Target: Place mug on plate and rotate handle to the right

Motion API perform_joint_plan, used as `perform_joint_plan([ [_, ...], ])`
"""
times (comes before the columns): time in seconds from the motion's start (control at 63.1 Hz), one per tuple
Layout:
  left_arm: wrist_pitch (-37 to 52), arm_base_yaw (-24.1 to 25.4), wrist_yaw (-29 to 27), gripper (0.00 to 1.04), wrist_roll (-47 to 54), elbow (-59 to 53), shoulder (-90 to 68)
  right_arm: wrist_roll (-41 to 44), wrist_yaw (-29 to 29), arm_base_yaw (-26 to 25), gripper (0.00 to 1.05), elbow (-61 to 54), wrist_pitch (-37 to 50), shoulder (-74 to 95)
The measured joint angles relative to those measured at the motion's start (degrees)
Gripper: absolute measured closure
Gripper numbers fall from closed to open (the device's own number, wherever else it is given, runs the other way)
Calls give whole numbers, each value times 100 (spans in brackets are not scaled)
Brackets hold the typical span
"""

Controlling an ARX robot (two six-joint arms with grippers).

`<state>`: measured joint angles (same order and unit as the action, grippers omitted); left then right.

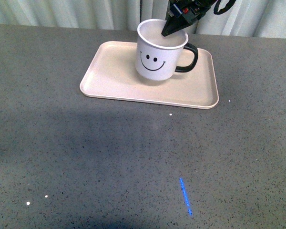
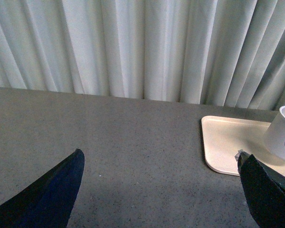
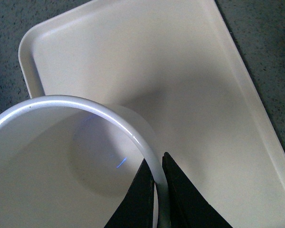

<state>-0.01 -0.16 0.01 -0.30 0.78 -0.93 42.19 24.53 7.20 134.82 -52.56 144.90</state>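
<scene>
Right wrist view: the right gripper pinches the rim of the mug, one finger inside, one outside. Front view puts the mug over the plate with its handle pointing right; whether it touches the plate is unclear. Beside the plate, the left gripper hangs spread apart above the desk.

looks like a lab bench: grey speckled tabletop, pale curtain.
</scene>
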Motion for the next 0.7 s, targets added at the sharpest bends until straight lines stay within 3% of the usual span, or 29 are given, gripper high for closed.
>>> perform_joint_plan([
  [0.206, 0, 0, 0, 9, 0, 0, 0, 787, 20, -15, 103, 826, -634, 487],
  [0.698, 0, 0, 0, 9, 2, 0, 0, 1480, 79, -13, 103, 1941, -1447, 1233],
])
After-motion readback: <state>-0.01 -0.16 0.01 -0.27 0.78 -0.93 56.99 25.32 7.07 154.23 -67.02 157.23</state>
